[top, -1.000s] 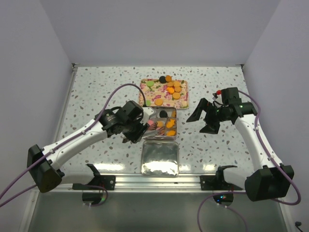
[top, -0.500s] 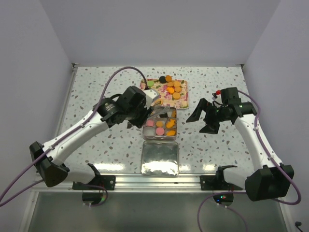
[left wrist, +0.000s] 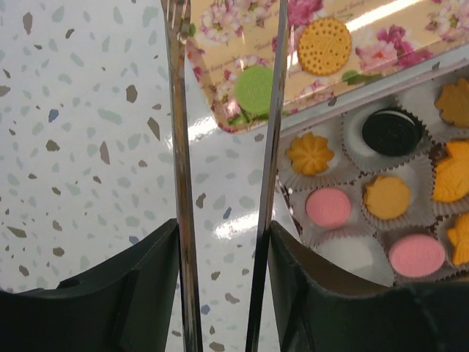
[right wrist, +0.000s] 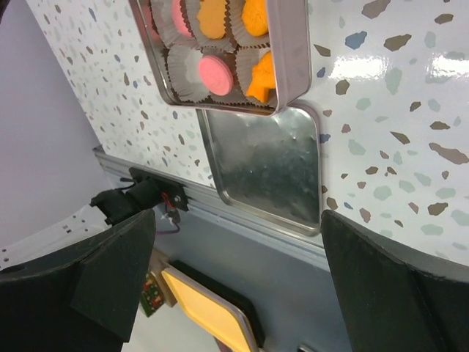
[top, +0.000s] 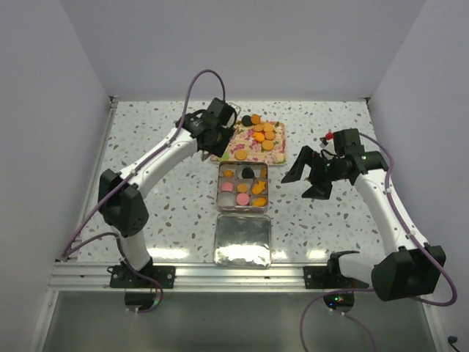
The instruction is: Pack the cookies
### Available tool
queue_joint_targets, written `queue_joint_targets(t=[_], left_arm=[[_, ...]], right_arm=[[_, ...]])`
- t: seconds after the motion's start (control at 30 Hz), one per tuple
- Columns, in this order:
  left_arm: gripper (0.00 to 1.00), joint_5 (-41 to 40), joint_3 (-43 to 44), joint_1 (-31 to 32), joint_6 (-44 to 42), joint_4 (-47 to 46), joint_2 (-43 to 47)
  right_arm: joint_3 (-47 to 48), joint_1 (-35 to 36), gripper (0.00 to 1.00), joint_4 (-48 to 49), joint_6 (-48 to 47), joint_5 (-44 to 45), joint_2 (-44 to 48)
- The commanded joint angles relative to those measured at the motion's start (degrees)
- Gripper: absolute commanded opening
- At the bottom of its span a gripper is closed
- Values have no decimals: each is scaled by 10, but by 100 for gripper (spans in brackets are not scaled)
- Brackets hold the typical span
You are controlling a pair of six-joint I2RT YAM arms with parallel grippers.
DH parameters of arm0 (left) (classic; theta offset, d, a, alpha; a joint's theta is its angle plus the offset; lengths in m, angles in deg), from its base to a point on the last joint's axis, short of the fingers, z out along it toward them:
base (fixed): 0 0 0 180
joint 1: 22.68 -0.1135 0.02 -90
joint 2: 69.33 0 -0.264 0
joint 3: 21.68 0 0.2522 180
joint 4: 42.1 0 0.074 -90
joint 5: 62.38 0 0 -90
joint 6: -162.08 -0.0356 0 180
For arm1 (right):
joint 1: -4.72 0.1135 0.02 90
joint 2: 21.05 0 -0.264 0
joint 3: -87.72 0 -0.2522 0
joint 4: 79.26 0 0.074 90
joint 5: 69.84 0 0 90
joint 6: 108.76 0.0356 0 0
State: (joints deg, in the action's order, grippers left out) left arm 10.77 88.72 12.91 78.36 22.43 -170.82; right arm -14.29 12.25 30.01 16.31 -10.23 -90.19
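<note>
Holding cookies (top: 268,135), one tin (top: 219,188), one tray (top: 253,149)

1. We see a white table top (top: 146,147) speckled with grey, brown and bluish flecks, filling the middle of the top view.
2. Plain pale grey-lavender walls close it in on three sides: a back wall (top: 242,44), a left wall (top: 44,110) and a right wall (top: 432,88).
3. Along the table's near edge we find an aluminium rail (top: 242,275), with a dull grey surface (top: 234,323) below it.
4. Light from above leaves bright glossy glare patches (left wrist: 238,224) on the table top.
</note>
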Motion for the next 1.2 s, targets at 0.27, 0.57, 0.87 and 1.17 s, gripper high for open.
queue_joint_targets(t=[0.27,0.57,0.87,1.17], left_arm=[[54,-2,166,-31,-24,-22,-157],[52,38,195,-57,-24,-22,-204],[50,44,215,-56,-26,-17,-241],[40,44,218,-62,-27,-13,-252]], right_arm=[[47,5,99,-8,-33,31,-7],[59,4,99,-3,-33,36,-36],[74,4,99,-2,-33,37,-63],[84,4,99,2,-31,33,-81]])
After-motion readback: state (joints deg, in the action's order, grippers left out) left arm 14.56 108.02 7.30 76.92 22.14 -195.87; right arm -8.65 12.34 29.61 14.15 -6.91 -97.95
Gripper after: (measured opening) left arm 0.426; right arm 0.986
